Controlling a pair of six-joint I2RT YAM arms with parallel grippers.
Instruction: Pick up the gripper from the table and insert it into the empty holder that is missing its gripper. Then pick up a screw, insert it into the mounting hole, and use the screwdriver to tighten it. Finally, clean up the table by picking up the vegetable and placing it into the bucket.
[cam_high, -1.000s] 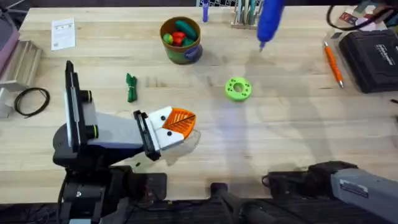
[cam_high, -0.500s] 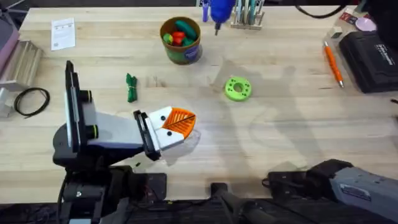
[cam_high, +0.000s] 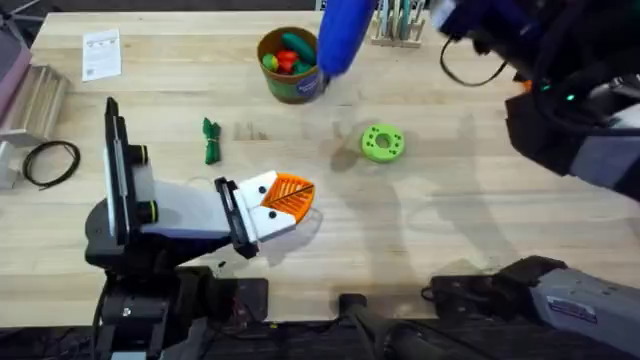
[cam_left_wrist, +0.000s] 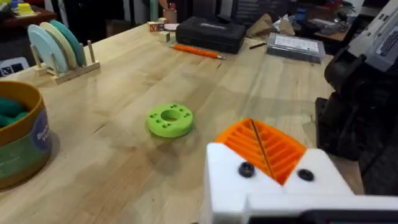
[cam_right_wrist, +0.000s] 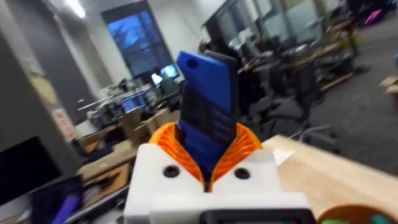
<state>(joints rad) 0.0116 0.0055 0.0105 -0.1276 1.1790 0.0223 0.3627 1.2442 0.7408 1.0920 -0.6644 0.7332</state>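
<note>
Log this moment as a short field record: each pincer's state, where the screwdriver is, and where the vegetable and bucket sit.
left pincer: shut, low over the table, holding nothing
right pincer: shut on the screwdriver
screwdriver: blue, raised above the table near the bucket
vegetable: lying on the table, not in the bucket
bucket: upright at the far side, toy food inside
green ring disc: flat on the table

The screwdriver (cam_high: 345, 35) (in the right hand (cam_right_wrist: 208, 177)) swung leftward beside the bucket (cam_high: 291, 66).
</note>
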